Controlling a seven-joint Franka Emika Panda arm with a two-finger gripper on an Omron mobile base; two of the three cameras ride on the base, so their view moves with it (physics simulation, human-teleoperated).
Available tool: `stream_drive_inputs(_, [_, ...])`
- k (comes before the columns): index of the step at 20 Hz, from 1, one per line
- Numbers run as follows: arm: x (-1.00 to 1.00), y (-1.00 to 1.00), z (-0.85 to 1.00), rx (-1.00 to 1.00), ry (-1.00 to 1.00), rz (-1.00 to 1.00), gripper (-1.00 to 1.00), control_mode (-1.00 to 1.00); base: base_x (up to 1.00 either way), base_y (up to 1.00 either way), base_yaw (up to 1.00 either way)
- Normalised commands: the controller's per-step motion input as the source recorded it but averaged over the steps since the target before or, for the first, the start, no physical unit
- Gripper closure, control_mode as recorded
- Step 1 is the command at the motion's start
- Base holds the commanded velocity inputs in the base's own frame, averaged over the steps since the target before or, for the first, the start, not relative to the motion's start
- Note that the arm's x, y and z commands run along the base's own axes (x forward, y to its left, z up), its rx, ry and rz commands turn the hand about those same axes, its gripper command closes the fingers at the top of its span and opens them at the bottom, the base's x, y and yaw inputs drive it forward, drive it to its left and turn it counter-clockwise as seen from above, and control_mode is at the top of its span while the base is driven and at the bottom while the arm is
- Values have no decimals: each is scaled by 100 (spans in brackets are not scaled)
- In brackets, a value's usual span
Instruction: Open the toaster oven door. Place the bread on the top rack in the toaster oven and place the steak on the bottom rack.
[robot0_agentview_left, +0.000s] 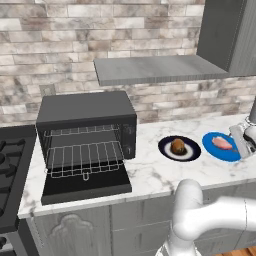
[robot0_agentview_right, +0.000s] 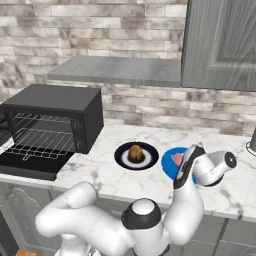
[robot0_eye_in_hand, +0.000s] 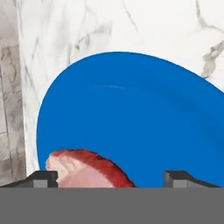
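Note:
The black toaster oven (robot0_agentview_left: 85, 117) stands at the counter's left with the toaster oven door (robot0_agentview_left: 86, 187) folded down flat. Inside, the top rack (robot0_agentview_left: 80, 131) sits above the bottom rack (robot0_agentview_left: 85, 160), which is pulled partly out. The bread (robot0_agentview_left: 178, 146) rests on a dark plate. The steak (robot0_agentview_left: 223, 144) lies on a blue plate (robot0_agentview_left: 216, 151) at the right. My gripper (robot0_eye_in_hand: 111, 179) hangs open just over that plate, and the steak (robot0_eye_in_hand: 87, 168) lies between its fingertips (robot0_eye_in_hand: 43, 177), nearer the left one. From the right base view the hand (robot0_agentview_right: 186, 162) covers part of the steak (robot0_agentview_right: 177, 159).
A gas stove (robot0_agentview_left: 10, 165) adjoins the oven on the left. A grey shelf (robot0_agentview_left: 155, 69) and a cabinet (robot0_agentview_left: 225, 30) hang on the brick wall above the counter. Bare marble counter (robot0_agentview_left: 150, 172) lies between the oven door and the plates.

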Motion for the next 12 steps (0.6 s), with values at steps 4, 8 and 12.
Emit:
stream_drive_inputs(4, [2, 67, -71, -32, 12, 10, -100, -100, 0, 0, 0])
stream_drive_inputs(8, [8, 52, -61, -24, 13, 11, -100, -100, 0, 0, 0])
stream_drive_inputs(12, [0, 42, -54, -21, 15, 12, 100, -100, 0, 0, 0])
